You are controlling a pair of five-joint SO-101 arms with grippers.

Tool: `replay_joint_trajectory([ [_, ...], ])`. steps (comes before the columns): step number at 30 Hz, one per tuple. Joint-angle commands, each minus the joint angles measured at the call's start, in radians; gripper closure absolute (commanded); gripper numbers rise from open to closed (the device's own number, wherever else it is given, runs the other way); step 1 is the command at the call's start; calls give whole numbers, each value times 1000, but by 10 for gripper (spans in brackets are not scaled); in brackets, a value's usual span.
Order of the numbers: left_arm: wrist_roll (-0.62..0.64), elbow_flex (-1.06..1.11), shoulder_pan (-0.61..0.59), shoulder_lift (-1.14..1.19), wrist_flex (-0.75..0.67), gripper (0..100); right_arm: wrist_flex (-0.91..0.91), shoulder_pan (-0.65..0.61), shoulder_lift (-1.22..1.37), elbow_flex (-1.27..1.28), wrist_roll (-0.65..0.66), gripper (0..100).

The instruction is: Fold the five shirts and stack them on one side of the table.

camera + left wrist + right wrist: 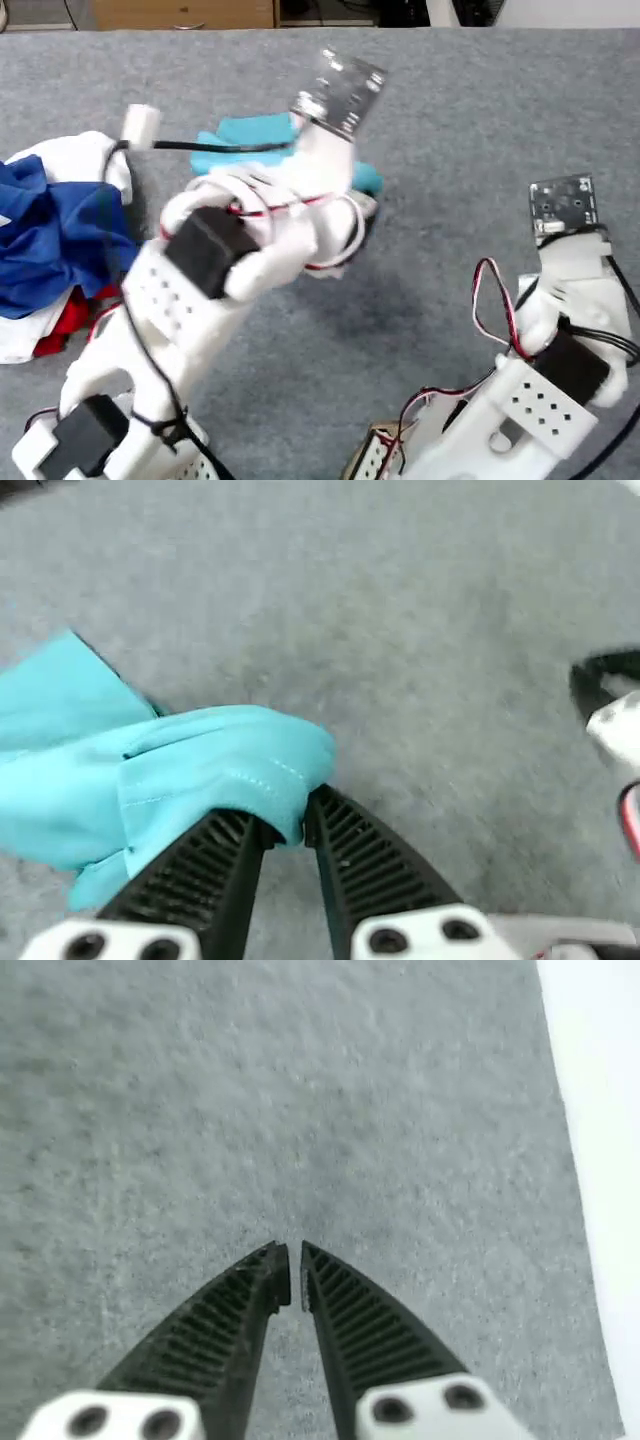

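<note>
The grey bench (pixel 480 130) lies under both my arms, covered in a felt-like cloth. At its left edge sits a loose heap of shirts (pixel 50 260), none of them folded: a blue shirt (pixel 55 235) crumpled on top, a white shirt (pixel 75 155) showing behind and beneath it, and a red shirt (pixel 65 318) poking out on the side nearer to me.

The turquoise shirt (pixel 245 140) lies apart from that heap, towards the middle of the bench and closer to the far edge, partly hidden under my left arm (pixel 230 260). That arm stretches from the near left corner out over the shirt.

My left pincer (pixel 305 815) is narrow and nipped onto a rumpled fold of the turquoise shirt (pixel 150 770), the cloth bunched at the jaw tips and the rest trailing away flat on the bench.

My right arm (pixel 560 330) sits by the near right corner. My right pincer (pixel 295 1275) hangs over bare bench, its jaws drawn together with only a sliver between the tips, holding nothing.
</note>
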Motion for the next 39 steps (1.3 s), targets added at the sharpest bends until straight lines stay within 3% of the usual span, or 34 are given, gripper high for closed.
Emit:
replay_joint_trajectory([
  [1, 9, 54, -15, 25, 15, 898, -40, 44, -4, 19, 28, 958],
  [5, 68, 66, -77, 54, 55, 834, -38, 38, -4, 22, 29, 956],
  [12, 15, 71, -101, 54, 103, 826, -32, -4, 2, 22, 29, 956],
  [14, 5, 71, -166, 50, 107, 826, -31, -38, 2, 22, 29, 956],
  [17, 3, 74, -324, 45, 140, 826, -28, -125, 2, 22, 29, 956],
  [22, -5, 77, -746, 45, 222, 826, 87, -364, 4, 15, 38, 956],
  [26, -61, 75, -1079, 45, 245, 826, 184, -549, 21, 18, 48, 957],
  [29, -133, 77, -1255, 45, 284, 826, 216, -628, 91, 16, 48, 957],
  [34, -241, 80, -1407, 56, 293, 867, 212, -682, 294, -1, 48, 957],
  [39, -327, 158, -1416, 47, 287, 886, 242, -723, 552, -119, 46, 958],
])
